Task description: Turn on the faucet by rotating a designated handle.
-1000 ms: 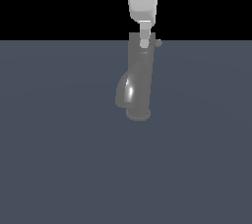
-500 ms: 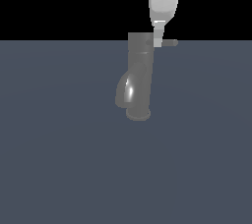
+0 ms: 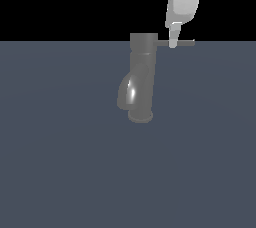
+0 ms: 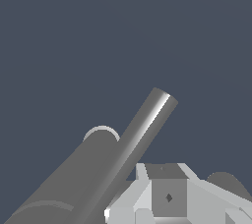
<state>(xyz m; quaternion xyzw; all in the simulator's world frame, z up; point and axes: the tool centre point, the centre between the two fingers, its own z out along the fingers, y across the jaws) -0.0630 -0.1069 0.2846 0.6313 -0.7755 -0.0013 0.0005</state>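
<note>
A: What has moved since the earlier frame?

B: In the exterior view the gripper (image 3: pixel 173 42) has shifted toward that view's right, away from the column and further out along the handle (image 3: pixel 176 43). More of the rod now shows on that side.

A: Go left to right. What is there?

B: First the curved spout (image 3: pixel 128 92), glossy, bending down on the exterior view's left. Next the faucet (image 3: pixel 142 77) itself, a dark grey upright column on a round base, standing on a flat grey surface (image 3: pixel 60 162). From its cap the thin handle sticks out level to the exterior view's right. The pale gripper hangs down from above, its tip overlapping the rod about midway.

A: Are the fingers apart or together?

B: I cannot tell. Only one pale fingertip (image 3: pixel 173 39) is clear, and the wrist view shows the gripper body (image 4: pixel 167 196) beside the rod (image 4: pixel 142 129) without showing the gap.

A: What could go wrong?

B: The tip seems to catch only the rod's height. If it pushes too high, or drifts toward the free end, it may slide off and the handle would stop turning.
</note>
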